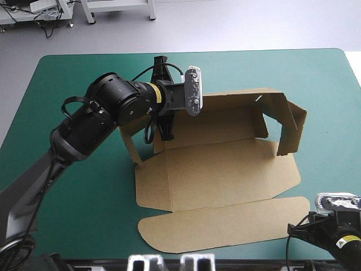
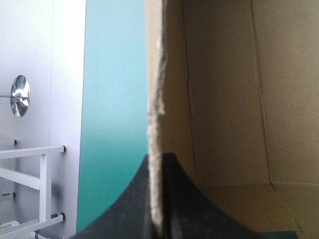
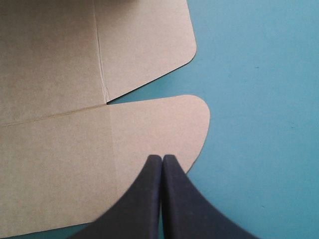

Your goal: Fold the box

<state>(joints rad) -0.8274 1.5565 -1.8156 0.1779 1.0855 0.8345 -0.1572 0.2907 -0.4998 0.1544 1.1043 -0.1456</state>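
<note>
I'm in the wall-raising step. The box (image 1: 225, 164) sits at the middle of the counter (image 1: 73, 68), its base flat on the teal-green cover. The back wall (image 1: 231, 101) is stood up along the far side and the right wall (image 1: 290, 124) is up and folded inward. The lid (image 1: 225, 223) lies flat, reaching toward the counter's near edge.

My left tool (image 2: 158, 158) is clamped on the back wall (image 1: 131, 144). In the left wrist view the black fingers are all but together, with the raw board edge running up between them, bare counter on one side and the box's inside on the other. The wall looks lifted but I judge it not yet tucked, since nothing I can see locks it.

My right tool (image 3: 162, 158) is by the counter's near right corner. Its fingers are pressed together into one point and grip nothing. It hangs over the lid's rounded corner flap (image 3: 164, 129), and I can't tell whether it touches the board.

Next, I'd bring the back wall fully upright and turn its end flap inward. That calls for a slow swing about the crease, keeping the pinch firm so the sheet doesn't slip out. The base may lift or slide as I pull, so I'd think about bringing the right tool in to press the base down. Too much force at the crease could tear the board.
</note>
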